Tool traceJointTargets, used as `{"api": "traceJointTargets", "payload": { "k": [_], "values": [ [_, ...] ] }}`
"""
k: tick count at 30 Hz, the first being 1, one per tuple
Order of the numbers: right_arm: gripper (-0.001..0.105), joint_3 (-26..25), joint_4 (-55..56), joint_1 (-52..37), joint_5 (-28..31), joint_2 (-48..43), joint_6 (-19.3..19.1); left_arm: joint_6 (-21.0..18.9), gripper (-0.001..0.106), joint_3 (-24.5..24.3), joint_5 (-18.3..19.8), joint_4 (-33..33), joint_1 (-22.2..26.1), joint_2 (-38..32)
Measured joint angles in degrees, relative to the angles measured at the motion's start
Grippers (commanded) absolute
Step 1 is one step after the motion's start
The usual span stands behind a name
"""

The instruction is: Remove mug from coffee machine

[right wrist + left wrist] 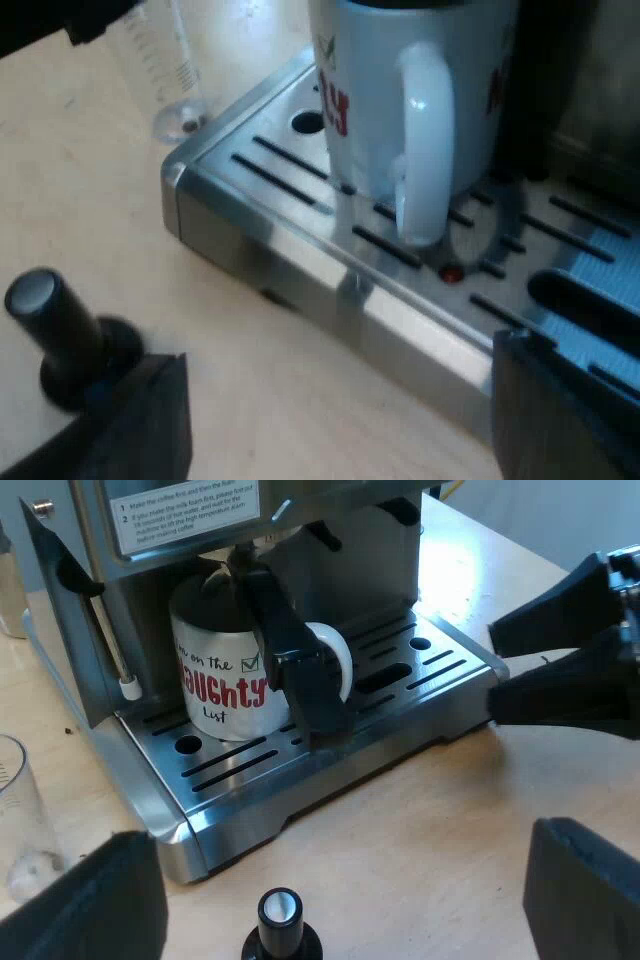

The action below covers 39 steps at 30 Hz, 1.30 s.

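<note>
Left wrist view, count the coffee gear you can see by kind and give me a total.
Espresso machine: 1
Mug: 1
Holder locked into the machine's front: 1
Measuring glass: 1
Tamper with a black knob: 1
Total: 5

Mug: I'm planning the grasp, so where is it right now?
The mug stands on the espresso machine's drip tray, under the locked holder, its white handle turned toward the right gripper.

From my left wrist, the dark holder handle [300, 670] crosses the white printed ceramic mug [215, 680] at its 3 o'clock side and hides part of its loop. The picture's edge cuts off the clear measuring glass [20, 810] and the black-knobbed tamper [280, 925]. From my right wrist, the mug's rim is cut off at 12 o'clock.
</note>
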Motion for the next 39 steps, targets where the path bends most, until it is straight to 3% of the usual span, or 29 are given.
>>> {"api": "traceJointTargets", "payload": {
  "k": [17,22,39],
  "values": [
    [0.064,0.19,-30.09,0.0,5.46,19.19,0.33,0.0,0.079,0.0,0.0,0.0,0.0,0.0],
    [0.064,0.07,-38.06,0.0,5.65,25.04,2.87,0.0,0.079,0.0,0.0,0.0,0.0,0.0],
    [0.064,-10.75,-41.67,0.0,5.95,36.9,3.05,0.0,0.079,0.0,0.0,0.0,0.0,0.0]
  ]
}}
